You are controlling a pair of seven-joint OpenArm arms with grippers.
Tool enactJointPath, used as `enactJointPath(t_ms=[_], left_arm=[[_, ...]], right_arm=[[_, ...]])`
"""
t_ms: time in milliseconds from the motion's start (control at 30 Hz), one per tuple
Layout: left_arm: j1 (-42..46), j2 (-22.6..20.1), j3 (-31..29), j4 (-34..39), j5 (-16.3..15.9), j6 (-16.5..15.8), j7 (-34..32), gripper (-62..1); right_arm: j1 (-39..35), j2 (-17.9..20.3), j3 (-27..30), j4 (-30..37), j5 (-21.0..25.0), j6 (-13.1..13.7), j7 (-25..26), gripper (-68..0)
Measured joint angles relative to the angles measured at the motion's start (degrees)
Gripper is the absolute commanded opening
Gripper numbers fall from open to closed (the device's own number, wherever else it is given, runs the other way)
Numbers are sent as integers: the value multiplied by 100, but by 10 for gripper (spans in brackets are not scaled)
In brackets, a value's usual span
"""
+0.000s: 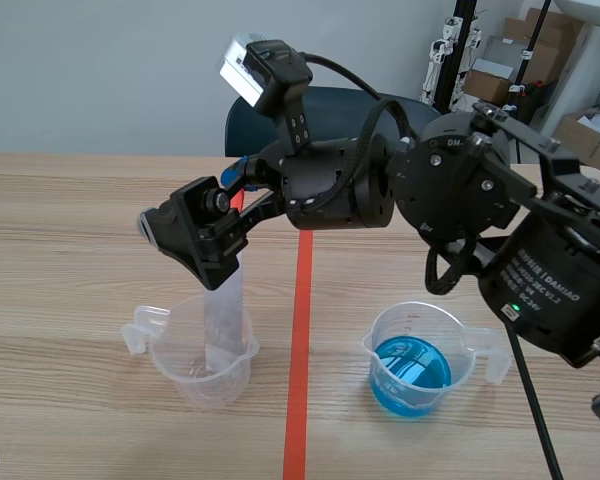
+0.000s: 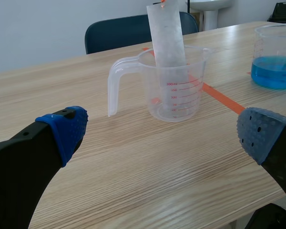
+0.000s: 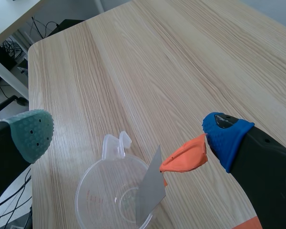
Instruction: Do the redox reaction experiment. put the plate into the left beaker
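Scene view: plate [image 1: 223,320] stands tilted inside left beaker [image 1: 192,385].
Propped on the beaker wall, it needs no grip. Right gripper [image 3: 128,129] sits just above, jaws wide apart and empty, so the plate looks delivered. Left gripper [image 2: 162,133] is gaping, holds nothing, and is parked clear.

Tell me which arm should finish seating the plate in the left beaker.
Right. The right gripper, open, hangs just over the plate leaning in the beaker; the left gripper sits low, well short of it.

Right arm [image 1: 340,190] over left beaker [image 1: 175,360] blocks top; gap to blue beaker [image 1: 452,345] prob. passable.
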Motion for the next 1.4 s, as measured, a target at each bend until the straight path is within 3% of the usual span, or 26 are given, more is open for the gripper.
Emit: enactJointPath(t_ms=[1400], left_arm=[[0,0,0,0,0,0,0,14]], right_arm=[[0,0,0,0,-299,13,-20,4]])
